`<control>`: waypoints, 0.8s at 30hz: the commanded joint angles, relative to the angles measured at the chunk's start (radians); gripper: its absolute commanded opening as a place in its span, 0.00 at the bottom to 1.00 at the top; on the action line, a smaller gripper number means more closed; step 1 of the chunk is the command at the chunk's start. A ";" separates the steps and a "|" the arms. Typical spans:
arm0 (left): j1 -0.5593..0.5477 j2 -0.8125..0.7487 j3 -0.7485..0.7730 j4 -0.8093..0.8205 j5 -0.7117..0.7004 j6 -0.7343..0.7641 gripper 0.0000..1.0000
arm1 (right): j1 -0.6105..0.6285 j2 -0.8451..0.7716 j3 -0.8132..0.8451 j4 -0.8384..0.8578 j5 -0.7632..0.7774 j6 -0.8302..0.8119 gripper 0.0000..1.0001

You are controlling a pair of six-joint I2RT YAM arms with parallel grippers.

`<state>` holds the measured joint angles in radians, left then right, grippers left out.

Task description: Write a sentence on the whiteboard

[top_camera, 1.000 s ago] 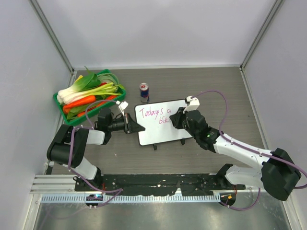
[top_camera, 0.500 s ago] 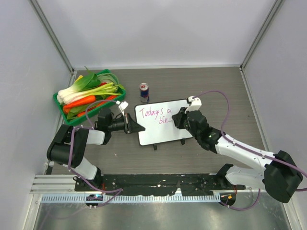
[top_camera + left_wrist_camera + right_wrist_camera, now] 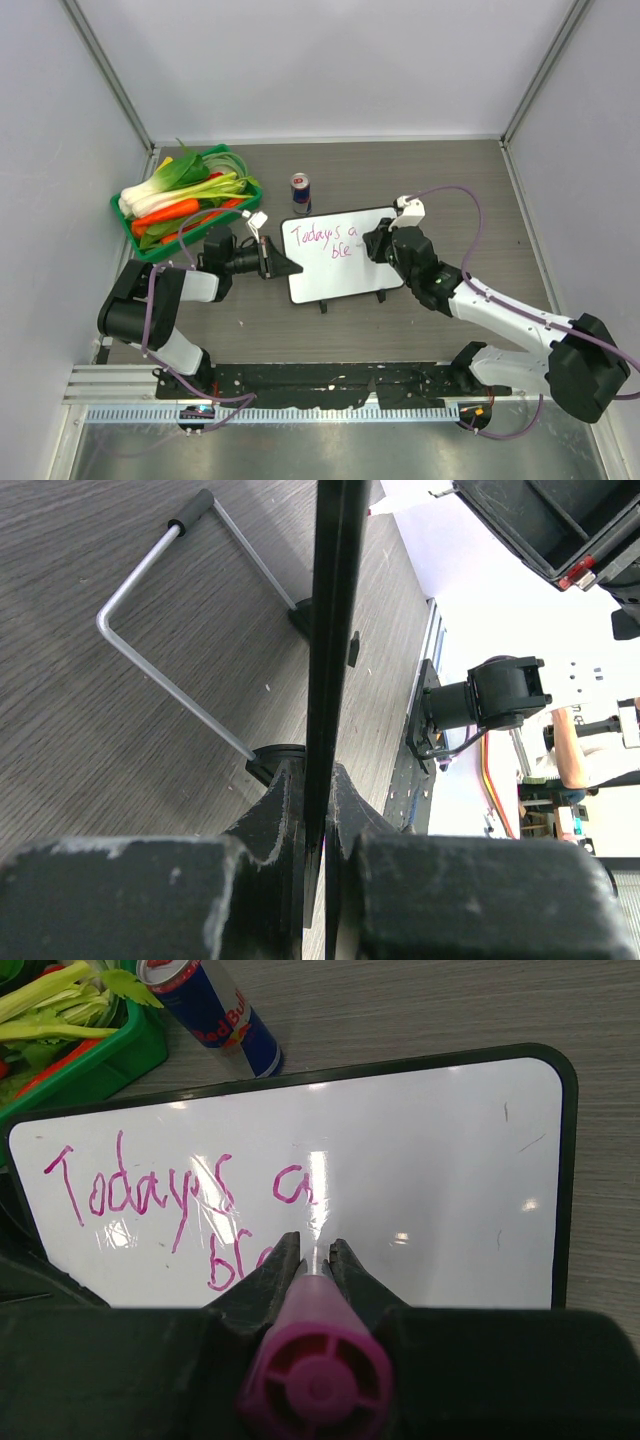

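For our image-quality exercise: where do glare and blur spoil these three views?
Right wrist: glare streaks the flat white rectangular whiteboard across the pink handwritten words; the pink marker end is blurred. Left wrist: bright background washed out. Top external: evenly lit.

- Marker (image 3: pixel 315 1380): the right wrist view shows only the pink rear cap and a short length of barrel. The tip is hidden between the fingers of the right gripper (image 3: pixel 315 1250), so contact with the whiteboard (image 3: pixel 430 1160) cannot be confirmed.
- Sentence (image 3: pixel 150 1195): the second line is hidden behind that gripper after "bl". In the top view its last strokes are too small to read.
- Whiteboard, near edge: covered by the gripper body.
- Can (image 3: pixel 215 1015): top cut off by the upper picture edge.
- Basket (image 3: pixel 100 1060): only one corner is in frame.
- Left wrist view: the whiteboard appears edge-on, so the writing face is not visible. The left gripper (image 3: pixel 318 775) is cut off by the lower edge.
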<state>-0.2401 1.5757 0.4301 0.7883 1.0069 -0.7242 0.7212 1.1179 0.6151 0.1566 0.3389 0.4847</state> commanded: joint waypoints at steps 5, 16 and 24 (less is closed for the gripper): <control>-0.002 0.023 0.010 -0.067 -0.065 0.031 0.00 | -0.014 0.013 0.032 0.090 0.000 0.020 0.01; -0.002 0.023 0.010 -0.067 -0.065 0.031 0.00 | -0.014 0.056 0.037 0.081 -0.032 0.017 0.01; -0.002 0.023 0.010 -0.067 -0.065 0.029 0.00 | -0.012 0.056 0.022 0.064 -0.064 0.018 0.01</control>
<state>-0.2405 1.5757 0.4316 0.7864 1.0069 -0.7246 0.7109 1.1595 0.6193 0.2176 0.2871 0.5007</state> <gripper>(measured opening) 0.072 0.201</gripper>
